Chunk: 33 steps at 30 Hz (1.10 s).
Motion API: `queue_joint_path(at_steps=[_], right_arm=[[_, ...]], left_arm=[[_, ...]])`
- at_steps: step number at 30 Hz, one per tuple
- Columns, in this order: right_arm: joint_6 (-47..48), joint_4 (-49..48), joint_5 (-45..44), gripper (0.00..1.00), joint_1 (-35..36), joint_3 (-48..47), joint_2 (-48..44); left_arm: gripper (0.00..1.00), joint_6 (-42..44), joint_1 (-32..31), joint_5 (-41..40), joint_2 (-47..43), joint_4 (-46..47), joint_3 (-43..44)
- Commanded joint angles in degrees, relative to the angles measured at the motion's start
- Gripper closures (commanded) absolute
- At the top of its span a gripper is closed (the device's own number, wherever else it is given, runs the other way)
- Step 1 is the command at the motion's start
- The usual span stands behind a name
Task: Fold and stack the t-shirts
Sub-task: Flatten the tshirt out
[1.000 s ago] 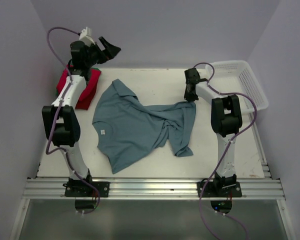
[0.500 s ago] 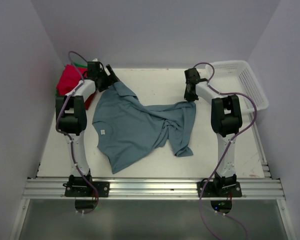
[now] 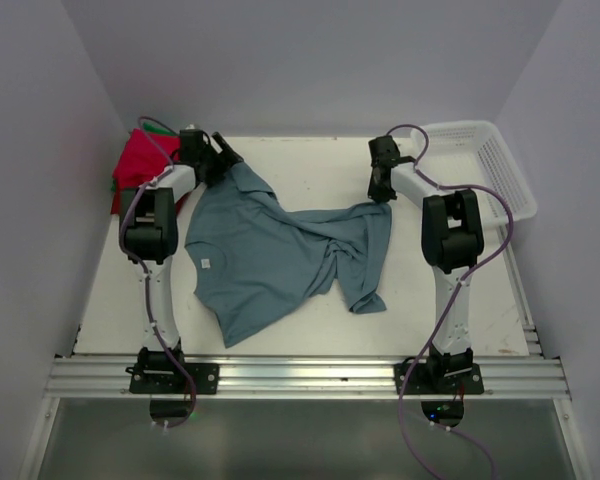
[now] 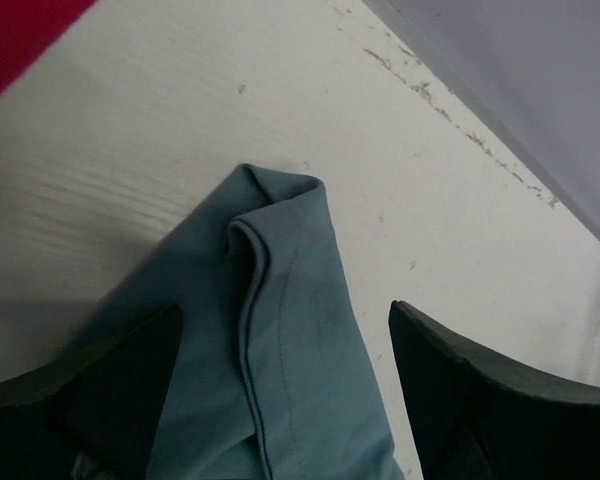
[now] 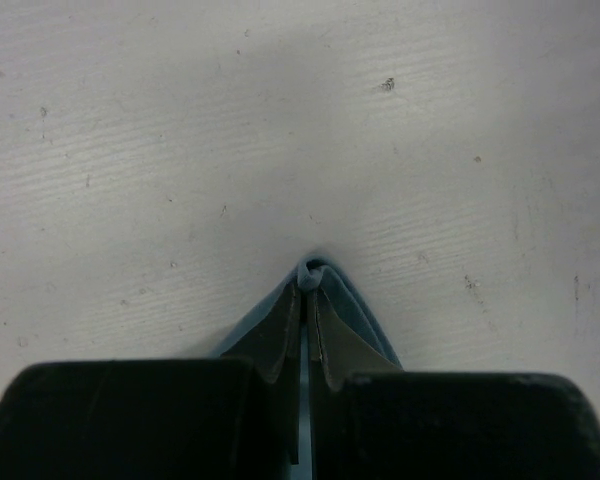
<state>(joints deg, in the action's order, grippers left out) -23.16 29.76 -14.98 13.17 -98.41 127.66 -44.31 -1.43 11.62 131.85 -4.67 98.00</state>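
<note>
A dusty blue-grey t-shirt lies crumpled and spread on the white table. My left gripper is open at the shirt's far left corner; in the left wrist view that folded corner lies between its dark fingers. My right gripper is shut on the shirt's far right corner, and the right wrist view shows a pinch of blue cloth at its fingertips. A folded red t-shirt lies at the far left, with a sliver of green behind it.
A white plastic mesh basket stands at the far right of the table. Grey walls close the table on the left, back and right. An aluminium rail runs along the near edge.
My left arm has swung down from above the red stack to the shirt's far left corner and settled low there. My right gripper and the shirt have stayed put.
</note>
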Motion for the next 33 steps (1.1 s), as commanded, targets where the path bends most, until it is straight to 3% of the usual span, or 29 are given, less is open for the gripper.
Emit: queue_joint_path(at_steps=[1, 6, 17, 33], right_arm=[[0.3, 1.8, 2.4, 1.0, 0.2, 0.4, 4.3], [0.3, 2.0, 2.3, 1.0, 0.2, 0.1, 4.8], [0.3, 2.4, 2.5, 1.0, 0.2, -1.4, 5.9], [0.3, 2.9, 2.8, 1.0, 0.1, -2.1, 6.5]], left_arm=[[0.11, -3.8, -0.1, 1.9, 2.8, 3.7, 0.9], [0.11, -7.4, -0.1, 4.6, 2.5, 10.4, -1.3], [0.12, -11.3, 0.1, 6.7, 0.2, 13.4, -1.9], [0.16, -17.5, 0.3, 9.9, 7.9, 21.2, 2.3]])
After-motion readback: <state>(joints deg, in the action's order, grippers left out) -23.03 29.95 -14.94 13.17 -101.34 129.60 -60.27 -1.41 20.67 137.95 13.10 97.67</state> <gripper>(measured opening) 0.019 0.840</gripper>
